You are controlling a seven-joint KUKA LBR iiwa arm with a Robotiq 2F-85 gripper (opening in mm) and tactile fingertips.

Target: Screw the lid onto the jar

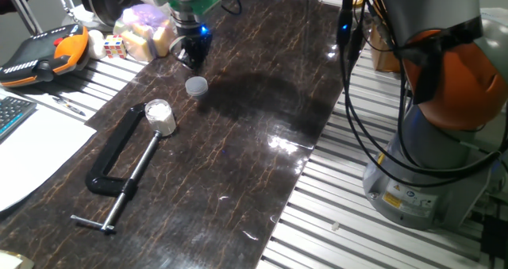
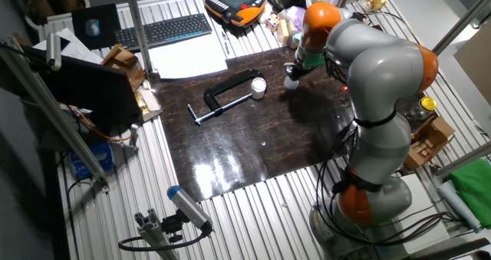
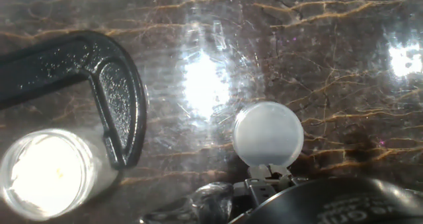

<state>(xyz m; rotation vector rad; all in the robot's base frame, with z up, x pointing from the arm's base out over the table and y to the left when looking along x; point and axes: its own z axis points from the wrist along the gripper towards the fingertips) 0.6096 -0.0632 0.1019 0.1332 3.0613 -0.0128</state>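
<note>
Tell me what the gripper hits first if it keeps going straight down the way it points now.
Most likely the table, with the lid: in the hand view the lid is held in the gripper. The jar sits off to the side by the C-clamp. Exact depth is unclear.

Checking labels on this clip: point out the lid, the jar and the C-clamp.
lid (image 1: 196,85): one fixed view, top face.
jar (image 1: 159,113): one fixed view, upper side wall.
C-clamp (image 1: 111,151): one fixed view, curved black frame.

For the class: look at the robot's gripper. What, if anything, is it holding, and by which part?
The gripper holds the small round whitish plastic lid by its edge, above the dark table.
</note>
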